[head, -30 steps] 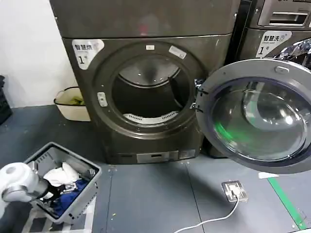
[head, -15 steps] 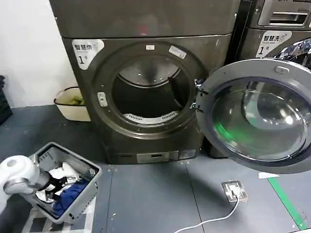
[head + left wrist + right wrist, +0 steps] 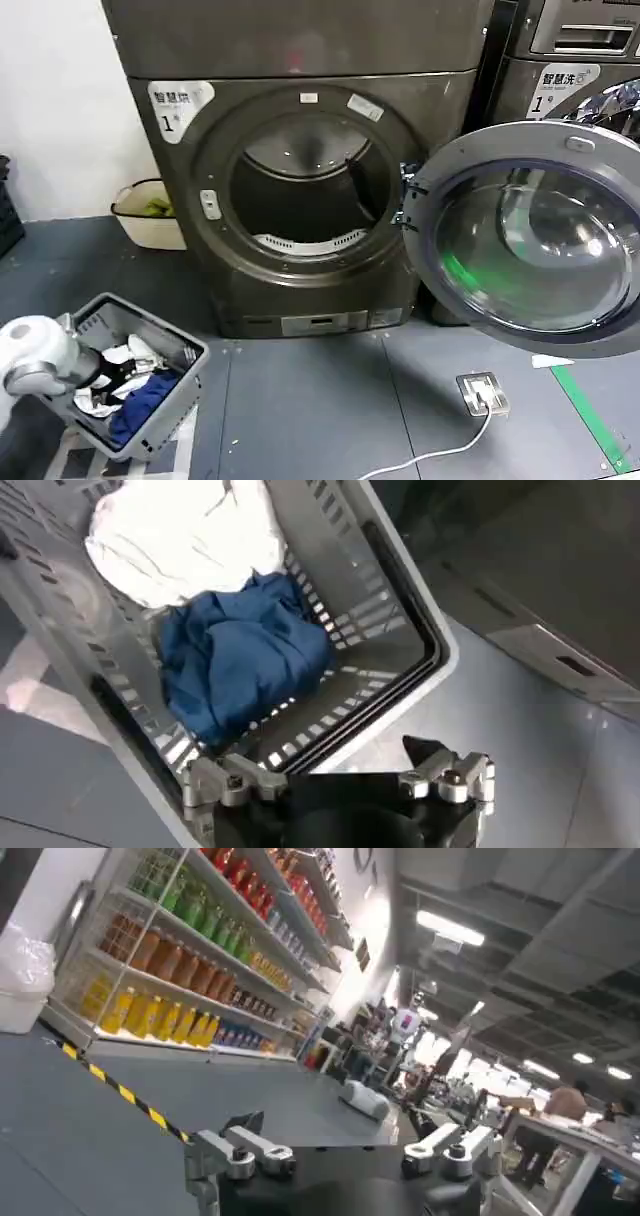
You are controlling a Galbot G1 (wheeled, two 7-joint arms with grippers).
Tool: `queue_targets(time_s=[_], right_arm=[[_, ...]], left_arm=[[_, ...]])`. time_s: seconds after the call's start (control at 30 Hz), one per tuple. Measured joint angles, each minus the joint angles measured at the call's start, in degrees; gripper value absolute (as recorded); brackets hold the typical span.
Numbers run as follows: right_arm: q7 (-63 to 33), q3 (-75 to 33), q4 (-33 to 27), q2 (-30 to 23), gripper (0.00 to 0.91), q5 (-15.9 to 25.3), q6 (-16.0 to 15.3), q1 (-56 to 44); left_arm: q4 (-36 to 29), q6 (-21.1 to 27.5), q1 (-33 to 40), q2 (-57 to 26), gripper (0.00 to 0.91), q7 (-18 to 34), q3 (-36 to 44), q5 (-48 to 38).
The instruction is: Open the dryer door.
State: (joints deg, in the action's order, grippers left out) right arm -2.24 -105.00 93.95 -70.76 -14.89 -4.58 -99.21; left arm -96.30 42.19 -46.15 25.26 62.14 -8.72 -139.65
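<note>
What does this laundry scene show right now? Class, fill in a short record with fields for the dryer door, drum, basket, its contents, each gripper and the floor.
dryer door: swung fully open to the dryer's right
drum: dark inside, no laundry visible
basket: grey, slotted, on the floor left of the dryer
contents: white cloth and blue cloth
left gripper: open, over the basket
right gripper: open, aimed at distant shelves
floor: white cable running to a metal socket plate

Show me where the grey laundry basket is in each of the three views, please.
Head view: grey laundry basket on the floor at lower left, left of the open dryer door.
Left wrist view: basket rim, just past the left tool.
Right wrist view: not in it.
Shared landmark: the blue cloth inside.
</note>
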Motion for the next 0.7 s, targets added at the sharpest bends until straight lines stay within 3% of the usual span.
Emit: queue_targets(time_s=[0.7], right_arm=[[-0.88,-1.86,-1.50,0.23,0.907,0.44,0.51,-0.40]], left_arm=[[0.65,0.01,0.56,-0.79,0.907,0.01,-0.15,-0.09]])
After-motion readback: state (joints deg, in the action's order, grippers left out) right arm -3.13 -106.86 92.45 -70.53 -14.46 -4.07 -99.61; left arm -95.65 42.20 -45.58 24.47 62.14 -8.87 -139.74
